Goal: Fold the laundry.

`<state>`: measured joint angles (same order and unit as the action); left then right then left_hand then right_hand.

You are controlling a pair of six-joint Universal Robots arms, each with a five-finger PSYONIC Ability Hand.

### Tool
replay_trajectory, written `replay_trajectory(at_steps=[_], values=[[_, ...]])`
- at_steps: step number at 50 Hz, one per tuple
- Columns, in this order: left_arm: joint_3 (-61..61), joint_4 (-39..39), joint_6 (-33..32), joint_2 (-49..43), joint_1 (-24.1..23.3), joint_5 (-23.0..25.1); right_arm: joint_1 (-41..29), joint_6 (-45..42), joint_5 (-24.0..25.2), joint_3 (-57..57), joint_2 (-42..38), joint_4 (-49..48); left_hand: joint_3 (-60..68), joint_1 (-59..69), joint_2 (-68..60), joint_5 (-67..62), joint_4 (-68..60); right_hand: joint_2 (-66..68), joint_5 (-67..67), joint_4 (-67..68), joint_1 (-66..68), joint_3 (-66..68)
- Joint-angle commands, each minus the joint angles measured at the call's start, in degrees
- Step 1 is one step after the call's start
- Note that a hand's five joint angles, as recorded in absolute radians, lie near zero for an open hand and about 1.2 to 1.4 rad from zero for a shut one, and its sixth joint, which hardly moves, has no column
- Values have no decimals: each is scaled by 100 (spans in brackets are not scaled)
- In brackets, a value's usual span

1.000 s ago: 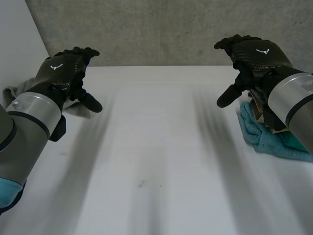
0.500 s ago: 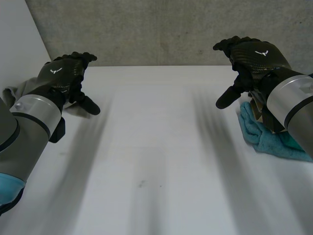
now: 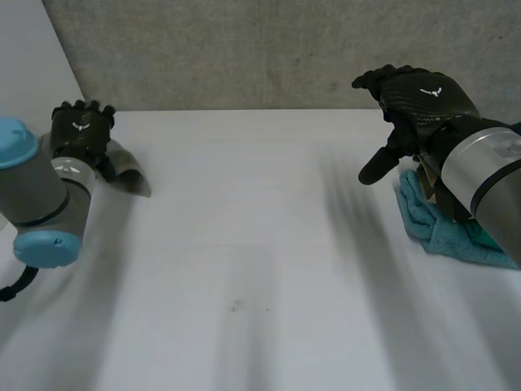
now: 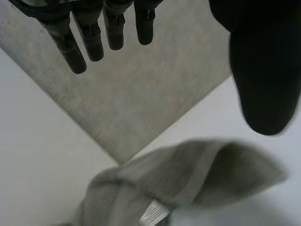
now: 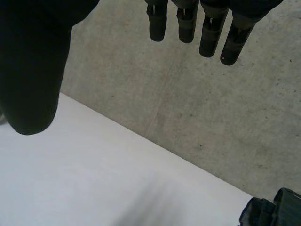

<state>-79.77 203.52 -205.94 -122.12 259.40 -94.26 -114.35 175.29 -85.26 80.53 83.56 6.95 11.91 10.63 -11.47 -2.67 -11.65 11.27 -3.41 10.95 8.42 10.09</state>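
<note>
Two cloths lie on the bare white table [image 3: 244, 261], loose on its top rather than in any basket. Nearest, at the right edge, a crumpled teal terry towel [image 3: 440, 232] sits under the right forearm. The right hand [image 3: 415, 98] hovers above and beyond it, fingers straight, thumb wide, holding nothing — parked clear, I judge. Farther off, at the far-left corner, the left hand [image 3: 79, 130] hangs spread over a rumpled grey ribbed cloth [image 4: 188, 174] — likely poised for a first grasp.
</note>
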Motion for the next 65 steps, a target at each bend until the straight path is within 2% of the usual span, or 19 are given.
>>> replay_trajectory(at_steps=[1,12,17,23,27,31,32,33,40,44,45,50,56,63,65], values=[[1198,267,-421,-1488,453,364,1,-136,0,15,-33,0,-119,9,75,195,93,-127,341,-95,158,-9],[2105,258,-456,-2430,690,1164,18,-162,-17,24,-253,-18,-86,42,41,161,59,-127,341,-95,158,-9],[2466,258,-456,-2720,690,1358,18,-180,-17,24,-349,-27,32,160,-76,44,-58,-127,341,-95,158,-9],[2879,249,-456,-3002,664,1376,27,-302,-26,33,-455,-53,535,663,-580,-460,-562,-127,341,-95,158,-9],[3029,249,-456,-3143,620,1419,44,-347,-35,33,-464,-62,1661,1789,-1705,-1585,-1687,-127,341,-95,158,-9],[3152,267,-456,-3266,515,1446,62,-373,-35,33,-464,-62,5020,5148,-5064,-4944,-5046,-127,341,-95,158,-9],[3178,267,-465,-3301,471,1429,71,-373,-35,33,-464,-71,6277,6405,-6321,-6201,-6303,-127,341,-95,158,-9],[3187,267,-465,-3318,453,1428,71,-373,-35,33,-464,-71,6689,6817,-6734,-6613,-6716,-127,341,-95,158,-9],[2986,153,-702,-3240,164,1376,80,-373,-44,15,-464,-71,6809,6937,-6853,-6733,-6835,-127,341,-95,158,-9],[2398,-146,-974,-2793,-144,1384,89,-373,-44,6,-446,-71,6809,6937,-6853,-6733,-6835,-127,341,-95,158,-9],[2031,-259,-1009,-2426,-310,1358,89,-373,-44,-2,-438,-71,6809,6937,-6853,-6733,-6835,-127,341,-95,158,-9],[930,-383,-896,-1492,-847,1349,89,-373,-44,-38,-376,-71,6809,6937,-6853,-6733,-6835,-127,341,-95,158,-9],[-187,-497,-272,-428,-1989,1349,97,-373,-35,-73,-288,-62,6809,6937,-6853,-6733,-6835,-127,341,-95,158,-9],[-425,-910,623,-155,-3254,1201,97,-373,0,-64,-121,-62,6809,6937,-6853,-6733,-6835,-127,341,-95,158,-9],[-390,-1051,791,-155,-3475,1121,97,-382,0,-64,-112,-71,6809,6937,-6853,-6733,-6835,-127,341,-95,158,-9]])
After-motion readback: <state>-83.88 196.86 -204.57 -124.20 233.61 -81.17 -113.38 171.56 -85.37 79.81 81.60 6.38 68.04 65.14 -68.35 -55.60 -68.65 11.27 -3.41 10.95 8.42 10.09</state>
